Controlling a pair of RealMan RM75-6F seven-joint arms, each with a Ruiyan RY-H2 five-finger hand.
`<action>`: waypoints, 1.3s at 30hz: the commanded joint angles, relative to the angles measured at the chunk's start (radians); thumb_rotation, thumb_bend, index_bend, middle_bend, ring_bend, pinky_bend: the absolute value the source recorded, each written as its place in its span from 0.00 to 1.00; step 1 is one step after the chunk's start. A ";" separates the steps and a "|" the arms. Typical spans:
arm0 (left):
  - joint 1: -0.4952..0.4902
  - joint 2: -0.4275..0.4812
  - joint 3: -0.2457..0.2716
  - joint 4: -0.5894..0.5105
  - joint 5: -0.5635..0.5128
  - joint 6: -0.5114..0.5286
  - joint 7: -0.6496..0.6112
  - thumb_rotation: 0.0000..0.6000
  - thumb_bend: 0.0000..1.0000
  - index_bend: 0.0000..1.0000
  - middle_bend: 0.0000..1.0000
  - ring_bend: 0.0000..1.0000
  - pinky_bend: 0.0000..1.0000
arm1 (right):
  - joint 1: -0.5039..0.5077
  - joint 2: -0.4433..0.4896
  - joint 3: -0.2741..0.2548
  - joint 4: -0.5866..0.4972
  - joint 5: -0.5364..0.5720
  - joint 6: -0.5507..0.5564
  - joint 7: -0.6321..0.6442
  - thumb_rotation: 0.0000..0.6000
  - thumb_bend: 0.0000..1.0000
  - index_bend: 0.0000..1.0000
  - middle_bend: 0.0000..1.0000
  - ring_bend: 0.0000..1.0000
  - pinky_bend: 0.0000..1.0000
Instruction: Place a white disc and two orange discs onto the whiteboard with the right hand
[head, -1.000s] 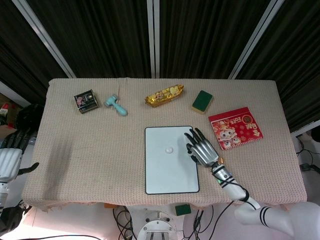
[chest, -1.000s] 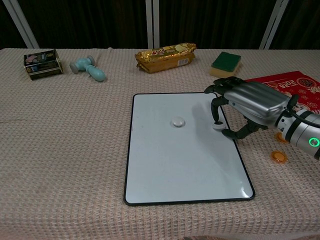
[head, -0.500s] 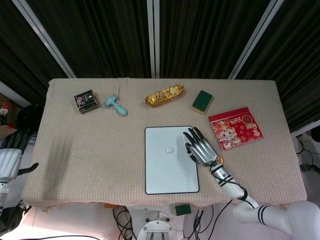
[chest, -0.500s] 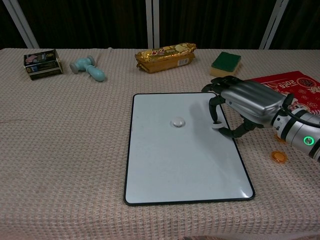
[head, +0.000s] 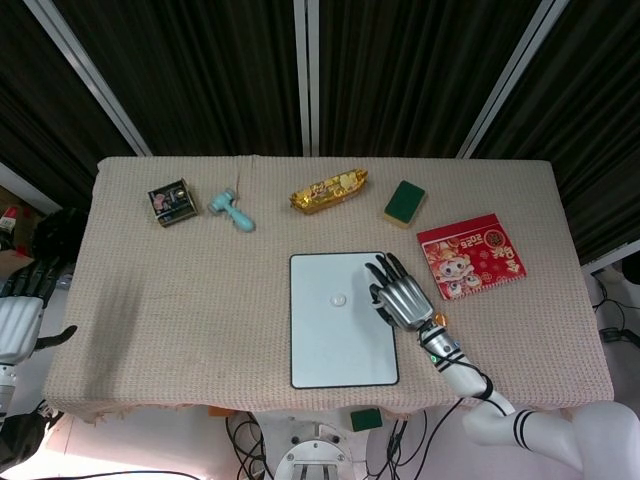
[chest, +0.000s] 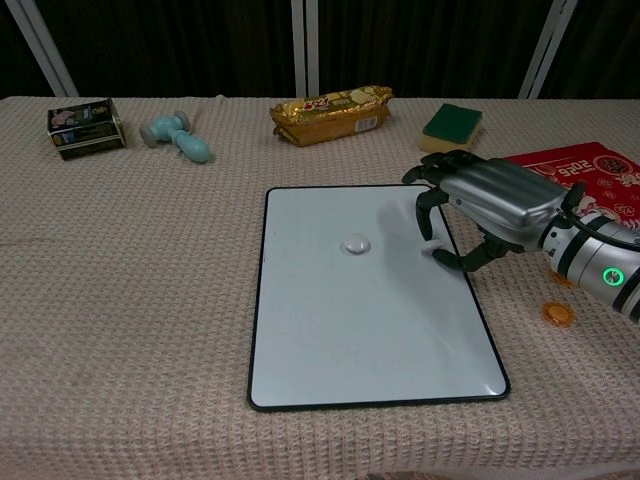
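From the head cam I've got the right hand (head: 398, 296) over the right edge of the whiteboard (head: 335, 350), one white disc (head: 338, 298) already sitting about mid-board, and the left hand (head: 20, 318) parked off the table at 9 o'clock, fingers loose with nothing in them. Chest cam shows the right hand's fingertips (chest: 428, 232) curled down at the board's 3 o'clock edge, looks like it's pinching a second white disc (chest: 432, 249) but honestly hard to tell, and an orange disc (chest: 557, 314) lies on the tablecloth (chest: 130, 300) off the board's right side.
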 joint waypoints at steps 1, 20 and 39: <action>-0.001 0.000 0.000 -0.001 0.000 0.000 0.001 1.00 0.13 0.11 0.04 0.00 0.10 | -0.002 0.007 0.004 -0.010 0.001 0.009 0.001 1.00 0.42 0.58 0.10 0.00 0.00; -0.009 0.003 0.000 -0.021 0.004 -0.009 0.025 1.00 0.13 0.11 0.04 0.00 0.10 | 0.013 0.157 0.026 -0.243 0.139 -0.133 -0.067 1.00 0.49 0.67 0.11 0.00 0.00; -0.010 0.011 -0.001 -0.031 -0.003 -0.013 0.034 1.00 0.13 0.11 0.04 0.00 0.10 | 0.036 0.180 0.024 -0.298 0.227 -0.189 -0.087 1.00 0.55 0.76 0.11 0.00 0.00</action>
